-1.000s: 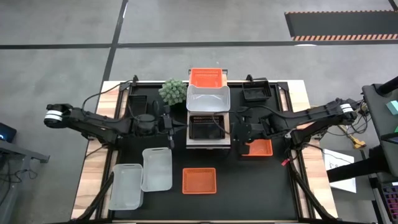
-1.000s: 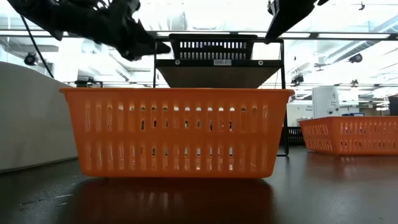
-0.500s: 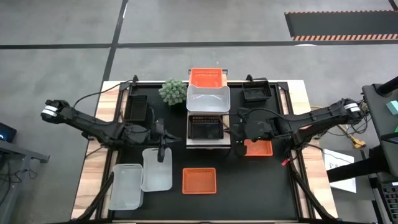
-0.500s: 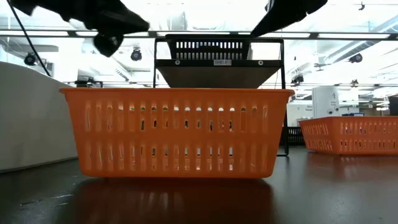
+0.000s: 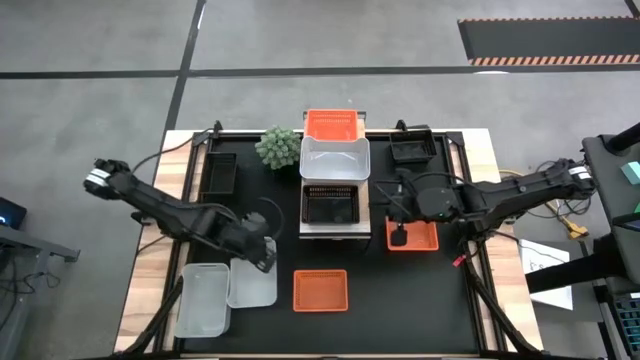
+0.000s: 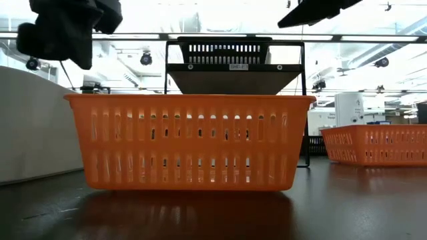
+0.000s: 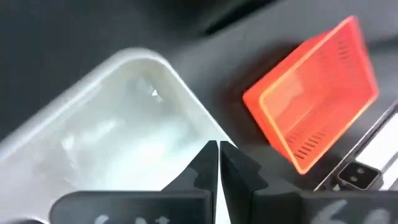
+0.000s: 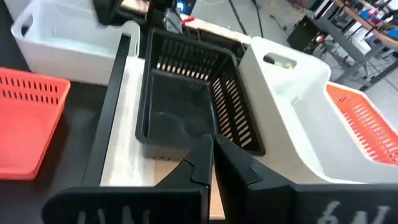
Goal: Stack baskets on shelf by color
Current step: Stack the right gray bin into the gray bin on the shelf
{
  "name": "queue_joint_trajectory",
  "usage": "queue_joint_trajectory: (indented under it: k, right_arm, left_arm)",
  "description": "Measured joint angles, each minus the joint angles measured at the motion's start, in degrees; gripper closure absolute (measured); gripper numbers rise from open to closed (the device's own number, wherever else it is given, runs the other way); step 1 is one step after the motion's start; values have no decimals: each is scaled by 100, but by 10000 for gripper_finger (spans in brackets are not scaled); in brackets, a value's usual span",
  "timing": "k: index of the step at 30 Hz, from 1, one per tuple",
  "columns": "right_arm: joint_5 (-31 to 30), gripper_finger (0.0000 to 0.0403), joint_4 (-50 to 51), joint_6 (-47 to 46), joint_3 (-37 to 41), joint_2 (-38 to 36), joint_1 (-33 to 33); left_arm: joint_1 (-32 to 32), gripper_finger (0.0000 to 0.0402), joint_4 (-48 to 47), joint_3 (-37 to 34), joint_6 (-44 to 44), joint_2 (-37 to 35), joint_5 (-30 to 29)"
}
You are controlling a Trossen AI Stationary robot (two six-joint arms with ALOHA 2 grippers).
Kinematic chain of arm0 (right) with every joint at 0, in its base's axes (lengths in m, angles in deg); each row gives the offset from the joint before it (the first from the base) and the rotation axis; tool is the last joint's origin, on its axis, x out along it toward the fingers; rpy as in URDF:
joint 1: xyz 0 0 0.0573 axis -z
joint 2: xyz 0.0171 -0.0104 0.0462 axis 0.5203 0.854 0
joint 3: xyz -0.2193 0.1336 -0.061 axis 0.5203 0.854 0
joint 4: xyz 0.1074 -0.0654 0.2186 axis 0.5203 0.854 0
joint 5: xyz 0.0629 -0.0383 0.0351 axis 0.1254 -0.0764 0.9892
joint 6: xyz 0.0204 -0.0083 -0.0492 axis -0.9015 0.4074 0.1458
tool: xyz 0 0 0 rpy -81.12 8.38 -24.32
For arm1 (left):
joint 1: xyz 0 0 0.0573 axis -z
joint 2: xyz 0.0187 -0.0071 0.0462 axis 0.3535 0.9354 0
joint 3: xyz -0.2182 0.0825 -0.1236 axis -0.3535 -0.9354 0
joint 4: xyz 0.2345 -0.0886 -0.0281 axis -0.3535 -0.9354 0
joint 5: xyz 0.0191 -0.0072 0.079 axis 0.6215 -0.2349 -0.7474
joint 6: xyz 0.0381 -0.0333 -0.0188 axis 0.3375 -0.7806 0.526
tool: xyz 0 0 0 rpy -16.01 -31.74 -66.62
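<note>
While both grippers stand empty, the step in hand reads as reaching for the next loose basket.

High view: the shelf (image 5: 372, 205) carries three baskets in a row: an orange basket (image 5: 332, 125) at its far end, a white basket (image 5: 334, 160) in the middle and a black basket (image 5: 331, 204) at the near end. The left gripper (image 5: 262, 250) hangs near-left of the shelf over a loose white one (image 5: 250, 285). The right gripper (image 5: 398, 236) hangs just right of the shelf over a loose orange one (image 5: 420, 238). Counted: three orange, three white and three black, one of each on the shelf and two of each on the table. One plant (image 5: 279, 147) sits beside the shelf's far left.

Low view: the near orange basket (image 6: 190, 140) fills the front, with the shelf (image 6: 233, 73) behind it. The left gripper (image 6: 63, 30) is high and blurred.

Left wrist view: the left gripper (image 7: 219, 149) has its fingers together, gripping nothing, above the white basket (image 7: 106, 137). An orange one (image 7: 317, 99) lies beyond.

Right wrist view: the right gripper (image 8: 211, 144) also has its fingers pressed together and empty — it points at the shelf's black basket (image 8: 186, 106).

Next, I judge, a gripper must spread its fingers, drop onto a basket wall, pinch it and carry the basket onto its colour's match on the shelf, squarely, so it nests.
</note>
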Motion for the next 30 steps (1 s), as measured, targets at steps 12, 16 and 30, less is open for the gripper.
queue_joint_trajectory:
  k: [12,16,30]
  right_arm:
    - [158,394,210,-80,0,-15,0]
    - [152,394,209,-81,0,-20,0]
    - [151,394,190,-135,11,-4,0]
  left_arm:
    - [120,401,-790,1372,-920,1379,839]
    - [319,401,-1273,1539,-1433,1830,764]
    - [402,383,-1228,1562,-1510,1967,619]
